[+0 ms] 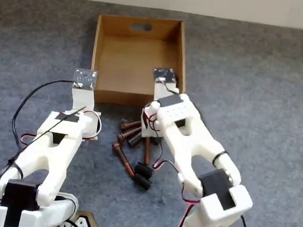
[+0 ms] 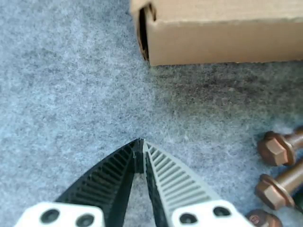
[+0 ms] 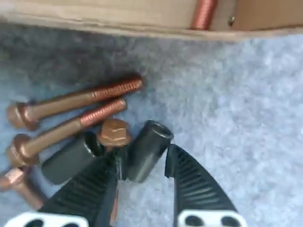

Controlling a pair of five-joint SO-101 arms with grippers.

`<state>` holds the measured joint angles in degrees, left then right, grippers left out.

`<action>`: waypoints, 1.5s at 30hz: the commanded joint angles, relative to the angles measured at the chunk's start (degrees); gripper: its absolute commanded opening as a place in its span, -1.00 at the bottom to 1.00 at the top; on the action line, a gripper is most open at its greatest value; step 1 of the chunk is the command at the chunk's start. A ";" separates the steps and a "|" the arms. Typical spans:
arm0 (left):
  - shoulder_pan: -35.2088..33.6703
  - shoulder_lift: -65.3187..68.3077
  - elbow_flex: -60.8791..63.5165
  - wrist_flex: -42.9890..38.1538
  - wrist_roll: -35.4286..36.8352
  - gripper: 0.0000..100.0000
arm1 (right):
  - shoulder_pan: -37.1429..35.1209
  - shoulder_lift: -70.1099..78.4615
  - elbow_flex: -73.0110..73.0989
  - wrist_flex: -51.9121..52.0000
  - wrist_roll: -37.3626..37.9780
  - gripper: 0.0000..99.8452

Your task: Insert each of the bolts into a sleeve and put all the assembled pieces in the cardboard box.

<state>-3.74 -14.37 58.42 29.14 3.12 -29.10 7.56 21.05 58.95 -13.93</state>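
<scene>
No writing can be read anywhere; one bolt head (image 2: 258, 219) just beside the left tool (image 2: 142, 143) perhaps carries stamped marks, too blurred to make out.

Robotics lab bench prob., grey felt mat (image 1: 271, 93), two white arms (image 1: 51, 147) w/ loose wiring (image 1: 20, 111)

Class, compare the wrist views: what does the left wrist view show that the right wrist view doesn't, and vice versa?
Left wrist view: left jaws closed over bare carpet, and a corner of the cardboard box. Right wrist view: right jaws open around a black sleeve, a second sleeve beside it, and bolts with shafts threaded toward the tip. Both: bolt heads, box wall, grey carpet.
</scene>
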 commanded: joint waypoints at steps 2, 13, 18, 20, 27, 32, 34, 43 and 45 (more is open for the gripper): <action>0.31 -1.63 -0.22 -0.97 0.18 -0.98 | -0.22 2.77 -2.33 -0.75 -0.53 -0.74; 0.31 -1.63 -0.22 -0.97 0.18 -0.98 | 6.37 4.44 -1.98 -0.40 6.33 -0.99; 0.31 -1.63 -0.22 -0.97 0.18 -0.98 | 10.33 4.26 -0.22 1.80 15.21 -0.99; 0.31 -1.63 -0.31 -0.97 0.18 -0.98 | 11.47 3.56 1.19 2.07 19.08 -0.99; 0.31 -1.63 -0.40 -0.97 0.18 -0.98 | 18.07 -11.56 15.43 -3.30 26.73 -0.99; 0.31 -1.63 -0.40 -0.97 0.18 -0.98 | 19.03 -26.68 28.26 -5.58 30.33 -0.99; 0.31 -1.63 -0.31 -0.97 0.18 -0.98 | 19.03 -30.20 31.69 -5.49 31.65 -0.98; 0.31 -1.63 -0.22 -0.97 0.18 -0.98 | 18.95 -28.44 34.33 -5.23 34.81 -0.74; 0.31 -1.63 -0.22 -0.97 0.18 -0.98 | 18.95 -27.74 34.24 -5.32 34.90 -0.70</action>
<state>-3.74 -14.37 58.42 29.14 3.12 -10.55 -20.40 55.60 54.02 20.00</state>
